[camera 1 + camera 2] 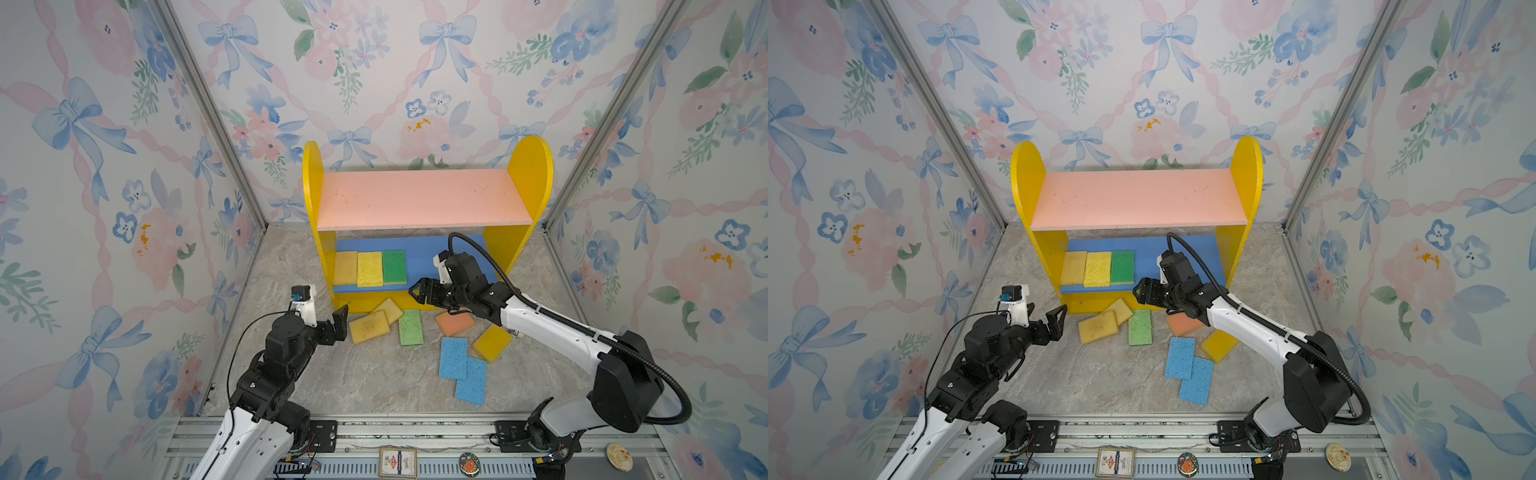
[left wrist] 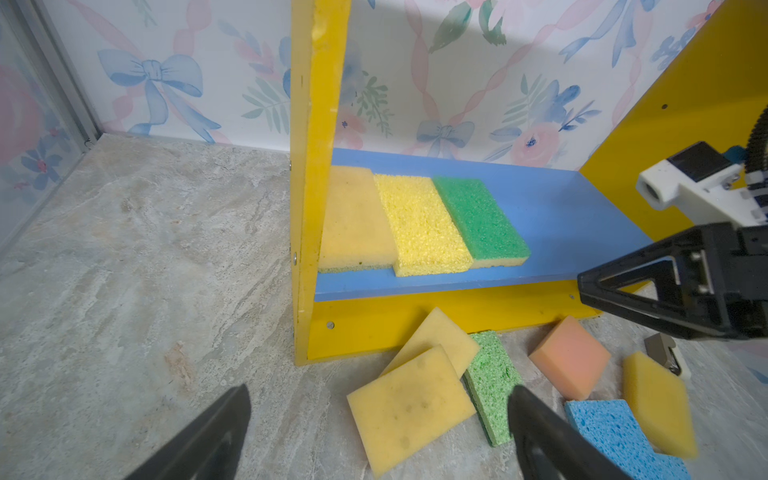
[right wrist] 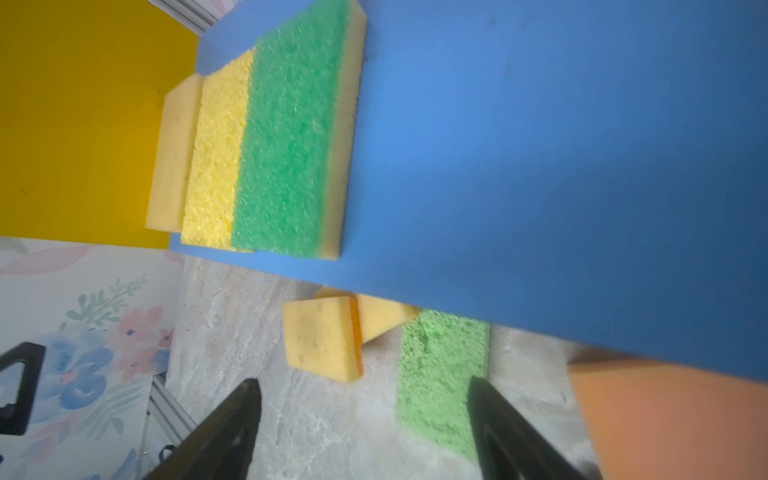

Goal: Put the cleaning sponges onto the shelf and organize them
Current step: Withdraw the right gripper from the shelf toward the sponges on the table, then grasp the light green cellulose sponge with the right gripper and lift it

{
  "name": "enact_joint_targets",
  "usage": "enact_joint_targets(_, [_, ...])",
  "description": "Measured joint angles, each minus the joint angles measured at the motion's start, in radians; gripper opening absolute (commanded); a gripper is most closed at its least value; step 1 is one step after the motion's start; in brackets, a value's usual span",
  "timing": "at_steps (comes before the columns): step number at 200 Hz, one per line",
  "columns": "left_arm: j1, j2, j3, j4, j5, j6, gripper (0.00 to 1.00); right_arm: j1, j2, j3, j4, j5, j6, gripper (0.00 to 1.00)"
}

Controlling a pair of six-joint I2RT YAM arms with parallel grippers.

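Note:
The shelf (image 1: 424, 199) stands at the back. Three sponges lie side by side at the left of its blue lower board (image 1: 432, 257): pale yellow (image 1: 345, 268), bright yellow (image 1: 370, 269) and dark green (image 1: 394, 267). On the floor in front lie two overlapping yellow sponges (image 1: 369, 328), a light green one (image 1: 411, 327), an orange one (image 1: 455, 324), another yellow one (image 1: 491, 343) and two light blue ones (image 1: 453, 358). My right gripper (image 1: 417, 293) hangs open and empty at the lower board's front edge, right of the dark green sponge. My left gripper (image 1: 338, 323) is open and empty, left of the yellow pair (image 2: 409, 409).
The pink upper board (image 1: 1138, 199) is bare. A small metal part (image 2: 665, 353) lies on the floor beside the rightmost yellow sponge. Papered walls close in the left, right and back sides. An aluminium rail (image 1: 415, 428) runs along the front.

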Motion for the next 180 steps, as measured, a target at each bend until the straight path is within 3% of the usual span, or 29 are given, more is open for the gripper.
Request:
enact_joint_targets(40, [0.000,0.005,-0.001,0.011,0.020,0.001,0.98,0.187,-0.073,-0.022,-0.119,0.198,-0.044,0.89])
enact_joint_targets(67, [0.000,0.014,-0.002,0.023,0.031,0.008,0.98,0.233,-0.024,-0.021,-0.146,0.260,-0.055,1.00])
enact_joint_targets(126, [0.000,0.016,-0.003,0.023,0.038,0.008,0.98,0.284,0.214,0.031,-0.174,0.339,-0.066,0.97])
enact_joint_targets(180, [0.000,0.017,-0.003,0.023,0.042,0.008,0.98,0.299,0.330,0.084,-0.177,0.381,-0.066,0.97])
